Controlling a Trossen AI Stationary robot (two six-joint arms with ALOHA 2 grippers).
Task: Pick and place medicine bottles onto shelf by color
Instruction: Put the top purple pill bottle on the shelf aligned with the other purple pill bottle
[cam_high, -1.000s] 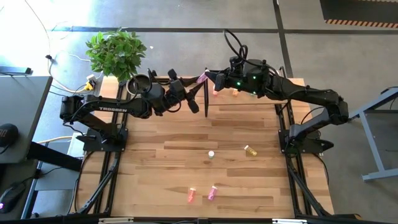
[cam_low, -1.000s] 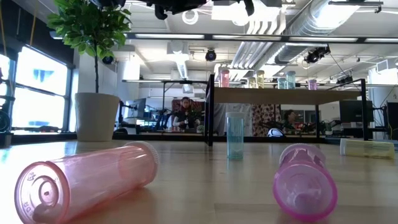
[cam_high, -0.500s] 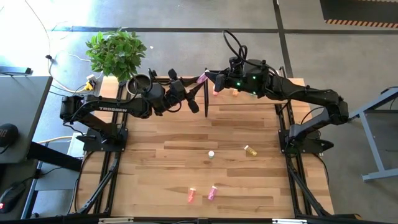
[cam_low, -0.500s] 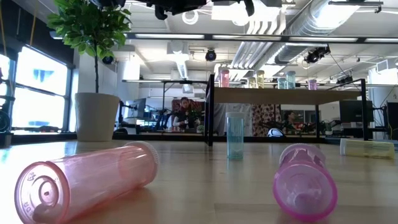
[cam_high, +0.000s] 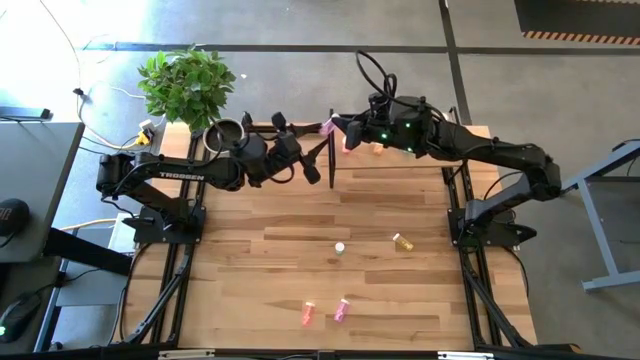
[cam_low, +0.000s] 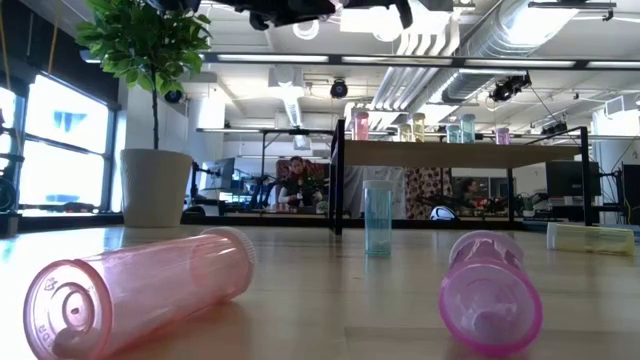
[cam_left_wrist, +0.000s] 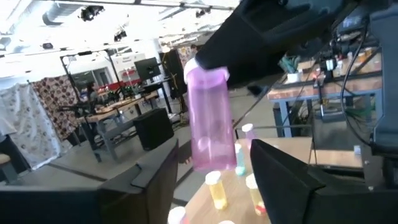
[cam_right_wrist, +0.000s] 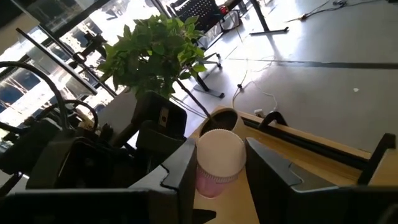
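Observation:
My right gripper (cam_high: 332, 124) is shut on a magenta bottle (cam_left_wrist: 208, 118) with a pale cap, held in the air over the left end of the shelf (cam_high: 392, 160). The shelf is a light-wood board on black posts (cam_low: 450, 152). Several bottles stand on it (cam_left_wrist: 214, 186). My left gripper (cam_high: 312, 170) hangs open just near of the shelf's left post; its fingers (cam_left_wrist: 149, 180) point at the held bottle and stay clear of it. On the table, a pink bottle (cam_low: 140, 290), a magenta one (cam_low: 490, 290) and a yellow one (cam_low: 590, 237) lie on their sides. A pale one (cam_low: 377, 217) stands upright. My right gripper pinches the magenta bottle between its two fingers (cam_right_wrist: 273, 168) at the capped upper end (cam_right_wrist: 217, 152). The fingers come nearly level from the right. The bottle hangs roughly upright below them, its lower part (cam_left_wrist: 208, 149) lifted clear above the bottles on the shelf.
A leafy plant (cam_high: 187, 85) in a pale pot (cam_low: 155, 187) stands at the table's far left corner. The loose bottles lie in the table's middle and near part (cam_high: 340, 247).

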